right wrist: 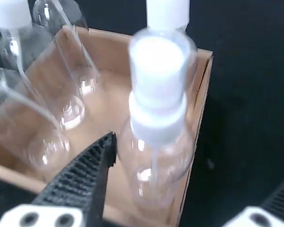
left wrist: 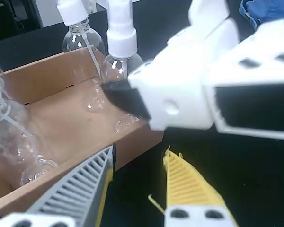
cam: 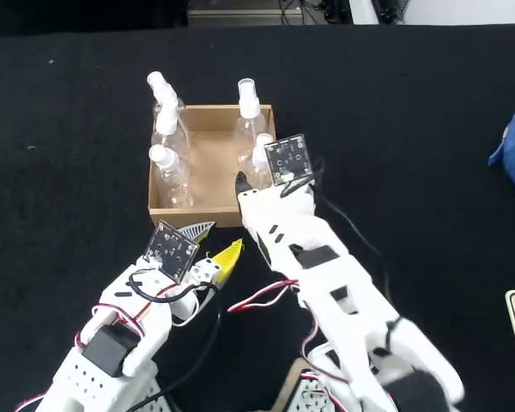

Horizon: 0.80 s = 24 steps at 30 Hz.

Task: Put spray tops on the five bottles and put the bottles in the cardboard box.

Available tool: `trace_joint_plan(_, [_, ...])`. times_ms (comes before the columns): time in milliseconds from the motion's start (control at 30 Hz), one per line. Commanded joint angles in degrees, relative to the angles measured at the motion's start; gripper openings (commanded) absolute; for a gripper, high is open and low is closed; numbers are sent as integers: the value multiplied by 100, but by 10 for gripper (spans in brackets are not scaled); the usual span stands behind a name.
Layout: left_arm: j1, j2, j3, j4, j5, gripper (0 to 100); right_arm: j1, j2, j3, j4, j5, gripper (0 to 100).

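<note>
Since all five bottles (cam: 168, 129) are standing in the cardboard box (cam: 208, 163) with spray tops (cam: 247, 89) on, the right gripper (cam: 253, 173) is hanging around the bottle at the box's 4 o'clock corner (right wrist: 154, 156). Its jaws are apart, so it is probably about to grip rather than releasing. The left gripper (cam: 208, 245) is sitting open and empty at the box's 6 o'clock wall, likely keeping clear. That bottle is showing clear plastic, a white top and a thin dip tube.
</note>
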<state>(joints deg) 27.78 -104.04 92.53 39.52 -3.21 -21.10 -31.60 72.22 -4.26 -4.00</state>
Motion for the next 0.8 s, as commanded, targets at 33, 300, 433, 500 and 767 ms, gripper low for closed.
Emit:
trace_joint_plan(33, [4,-53,-48,-149,-26,30,-70,-866,4,246,-62,491])
trace_joint_plan(300, [4,-53,-48,-149,-26,30,-79,-1569,330,299,-62,476])
trace_joint_plan(433, [4,-53,-48,-158,-26,30,-70,-2026,330,633,-62,476])
trace_joint_plan(500, [-4,-53,31,-334,-9,30,-70,-2316,347,826,-62,476])
trace_joint_plan(767, [-4,-44,479,-1002,-44,30,-35,-3363,365,1512,-62,468])
